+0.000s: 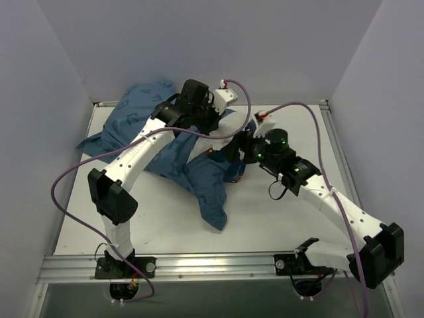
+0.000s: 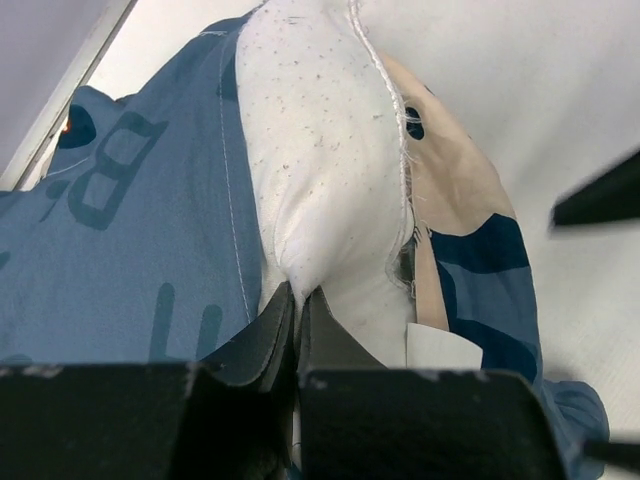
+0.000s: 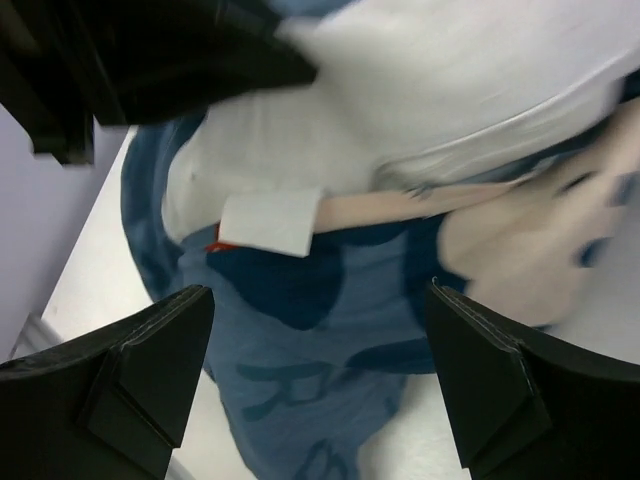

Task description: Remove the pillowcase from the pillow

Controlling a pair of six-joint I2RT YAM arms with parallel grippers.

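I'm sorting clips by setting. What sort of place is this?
Probably a robotics lab test cell, not a home: a white tabletop framed by an aluminium extrusion rail, blank pale partition walls on three sides, and white robot arms, left and right, bolted at the near rail.

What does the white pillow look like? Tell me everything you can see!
The pillow is white, soft-looking cloth with tiny dark specks and a stitched seam along its edge. Only one end pokes out; the rest is hidden inside the blue pillowcase. A small white tag sits at its edge. The left hand is shut, pinching its cloth.
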